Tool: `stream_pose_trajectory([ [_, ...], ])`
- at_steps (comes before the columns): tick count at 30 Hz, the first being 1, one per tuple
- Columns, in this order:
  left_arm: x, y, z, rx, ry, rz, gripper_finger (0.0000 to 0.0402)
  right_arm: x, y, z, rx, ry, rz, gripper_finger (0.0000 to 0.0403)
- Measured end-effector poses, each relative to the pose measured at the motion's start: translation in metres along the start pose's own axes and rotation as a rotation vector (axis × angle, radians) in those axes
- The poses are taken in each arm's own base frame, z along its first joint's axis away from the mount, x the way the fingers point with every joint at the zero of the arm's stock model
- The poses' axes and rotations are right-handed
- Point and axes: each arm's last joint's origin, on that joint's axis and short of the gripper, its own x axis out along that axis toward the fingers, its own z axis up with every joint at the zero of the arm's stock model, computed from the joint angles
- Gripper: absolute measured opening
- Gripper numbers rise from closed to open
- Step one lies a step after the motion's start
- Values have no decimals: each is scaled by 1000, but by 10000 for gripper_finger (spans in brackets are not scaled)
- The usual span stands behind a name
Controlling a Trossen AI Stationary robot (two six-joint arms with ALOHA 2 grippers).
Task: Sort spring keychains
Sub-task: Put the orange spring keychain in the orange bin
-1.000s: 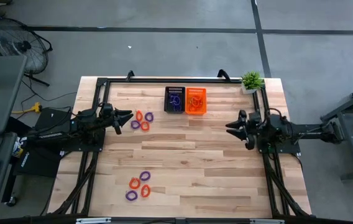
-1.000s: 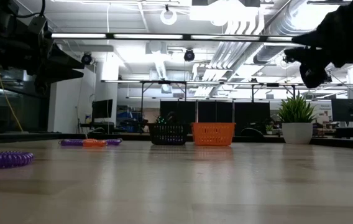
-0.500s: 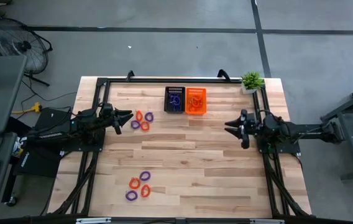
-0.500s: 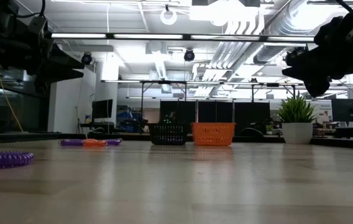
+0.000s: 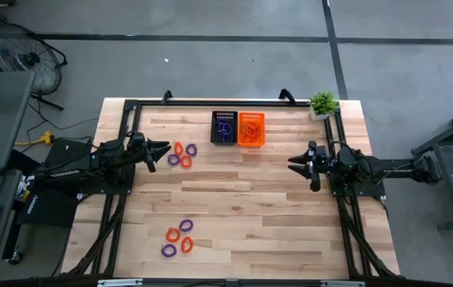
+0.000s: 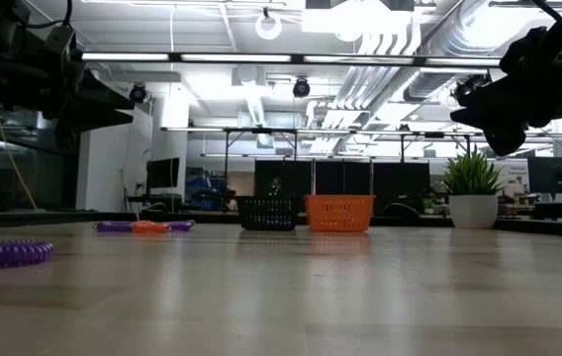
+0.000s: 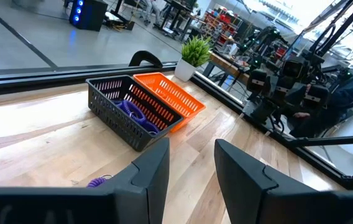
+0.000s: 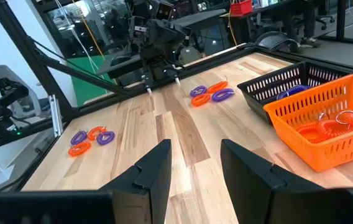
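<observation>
Wooden planks make up the tabletop (image 5: 242, 207), framed by dark rails, with grey floor all round. At 12 o'clock stand a black basket (image 5: 225, 127) and an orange basket (image 5: 251, 129), touching side by side, and a small potted plant (image 5: 323, 104) sits toward 1 o'clock.

One cluster of spring keychains (image 5: 183, 154), orange and purple, lies at about 10 o'clock, just beside the left tool (image 5: 165, 149), whose tip points at them; nothing stands between. Its two fingers stand apart with nothing held. A second cluster (image 5: 178, 237) lies at 7 o'clock, well apart from both arms. The right tool (image 5: 294, 163) hovers at 3 o'clock, fingers likewise parted and empty, far from either cluster, with bare wood between it and the baskets.

Purple coils show inside the black basket and orange ones inside the orange basket; their number cannot be told. From the low view the near cluster is cut off at the frame edge.
</observation>
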Motion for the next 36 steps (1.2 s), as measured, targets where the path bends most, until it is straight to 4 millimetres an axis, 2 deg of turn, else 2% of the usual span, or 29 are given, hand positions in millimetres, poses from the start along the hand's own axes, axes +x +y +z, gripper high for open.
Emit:
stream_pose_trajectory([
  [15,0,0,0,0,2,-4,126,0,0,0,0,1,-1,134],
  [27,-2,-5,-2,60,105,-157,126,0,0,0,0,1,-2,134],
  [36,-2,-12,17,113,204,10,126,0,0,0,1,1,-3,134],
])
